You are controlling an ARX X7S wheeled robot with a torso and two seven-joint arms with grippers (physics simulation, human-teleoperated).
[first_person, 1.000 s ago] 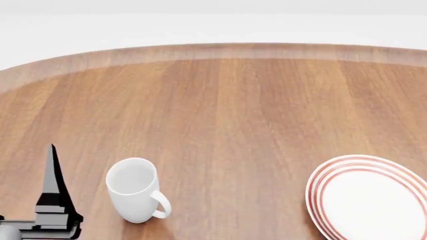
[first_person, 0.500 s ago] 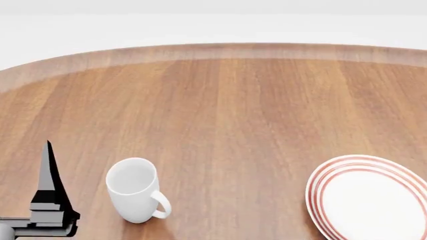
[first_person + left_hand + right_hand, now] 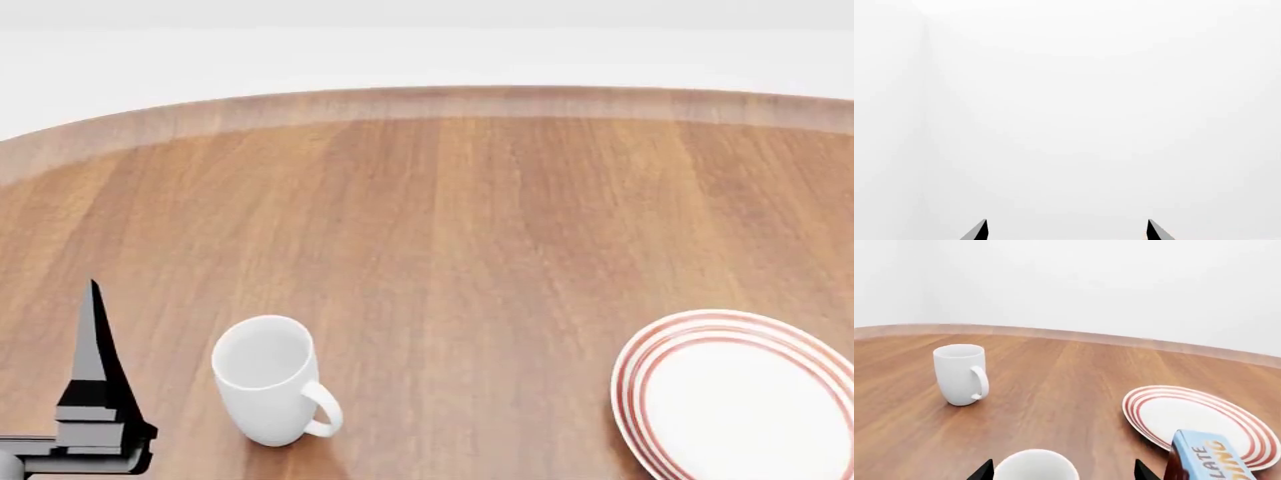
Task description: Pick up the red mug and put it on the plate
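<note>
The red mug is out of view. The plate, white with red rings, lies at the table's near right and also shows in the right wrist view as plate. My right gripper is open, its tips wide apart at the frame's edge. A white rounded shape sits between them; I cannot tell what it is. My left gripper is open and faces only a blank white wall. One of its dark fingers stands upright at the near left, left of the white mug.
A plain white mug stands upright at the near left, handle towards the plate; the right wrist view shows the same white mug. A blue box stands close in front of the plate. The round wooden table's far edge curves across the back.
The left gripper's finger has risen slightly and drifted a little left in the head view. The mug and plate have not moved.
</note>
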